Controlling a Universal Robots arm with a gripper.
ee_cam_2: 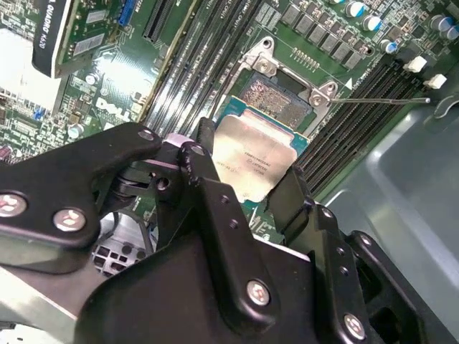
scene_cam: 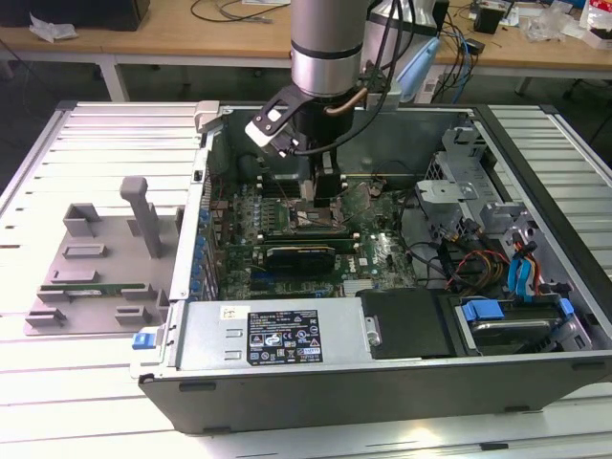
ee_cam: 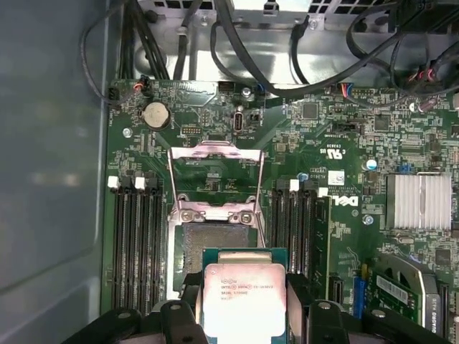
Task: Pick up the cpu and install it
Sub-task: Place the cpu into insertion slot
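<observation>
Fine lines of etched print cross the silver lid of the cpu [ee_cam: 244,301], too small to make out. A black label [scene_cam: 285,337] carrying white print and symbols sits on the power supply cover [scene_cam: 210,339]. A white logo marks the motherboard [ee_cam: 358,172], and white lettering runs along a black expansion card [ee_cam_2: 51,36].

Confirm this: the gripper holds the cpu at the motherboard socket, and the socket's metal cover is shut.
One error: the first wrist view shows the metal cover flipped open. The gripper does hold the cpu at the socket.
</observation>
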